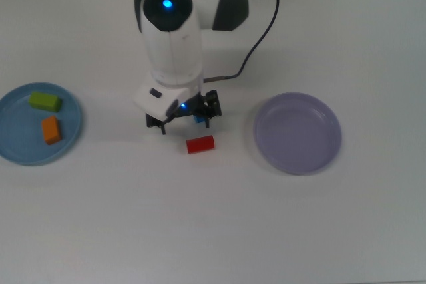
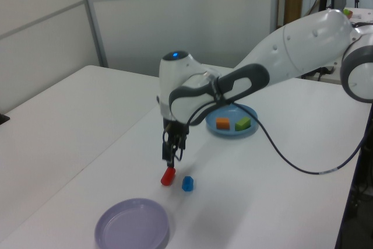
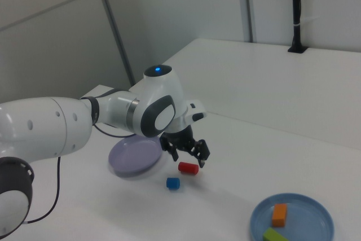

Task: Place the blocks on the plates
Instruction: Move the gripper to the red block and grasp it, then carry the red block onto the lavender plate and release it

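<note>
- White worktop (image 1: 219, 231) throughout, backed by pale grey wall panels (image 2: 175, 21) in the left view and the right view.
- Hand (image 1: 181, 123) hanging above the middle of the worktop, fingers spread apart and pointing down, nothing held between them.
- Red block (image 1: 200, 144) lying on the bare worktop just below the hand in the top view; in the left view directly under the fingertips (image 2: 169, 158), in the right view just beneath the open fingers, apart from them.
- Blue block (image 1: 198, 119) mostly hidden behind the hand in the top view, only a sliver showing beside the right finger; clear in the left view (image 2: 187, 183) just to the red block's right, and in the right view (image 3: 172, 183) in front of the red one.
- Light blue plate (image 1: 13, 154) at the top view's left edge, well apart from the hand, carrying the green block (image 1: 44, 102) and the orange block (image 1: 50, 130) side by side without touching.
- Lavender plate (image 1: 297, 133) on the top view's right, near the hand and the red block, with nothing on it.
- Black cable (image 1: 263, 28) looping from the arm (image 1: 174, 38) across the worktop behind the hand.
</note>
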